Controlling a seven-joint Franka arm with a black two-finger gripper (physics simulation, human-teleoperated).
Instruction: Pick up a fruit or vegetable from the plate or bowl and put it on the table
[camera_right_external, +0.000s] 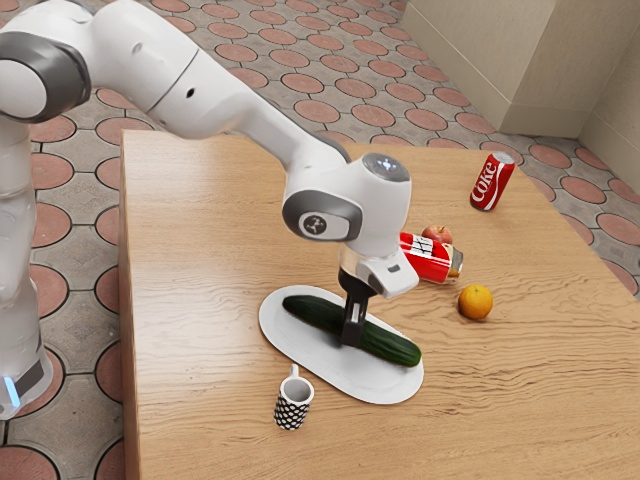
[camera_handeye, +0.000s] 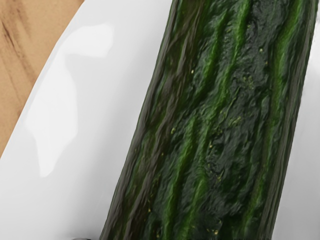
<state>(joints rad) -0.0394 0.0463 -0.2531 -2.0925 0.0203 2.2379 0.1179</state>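
We have our tool (camera_right_external: 352, 338) low over the white plate (camera_right_external: 284, 335), and it points downward at the cucumber (camera_right_external: 390, 345). The cucumber lies directly at the tool, around the middle of its length. One end of it reaches out from the tool toward the exterior view's left, and the other end reaches toward the exterior view's right. We cannot tell whether the tool is wide or narrow, or whether it has the cucumber in its grip. The wrist view shows us the ridged, dark green skin very close under the tool, with the white plate on both sides of it.

The cucumber is on the long oval plate, and the plate is on the wooden worktop (camera_right_external: 195, 260). Near the tool, toward the camera of the exterior view, there is a patterned mug (camera_right_external: 292, 405), upright just beside the plate. From the tool toward the exterior view's right, we see an orange (camera_right_external: 476, 302); a red and white package (camera_right_external: 426, 261) lies on its side, with a reddish fruit (camera_right_external: 437, 234) close by it. The red can (camera_right_external: 492, 182) stands upright, well apart from the tool.
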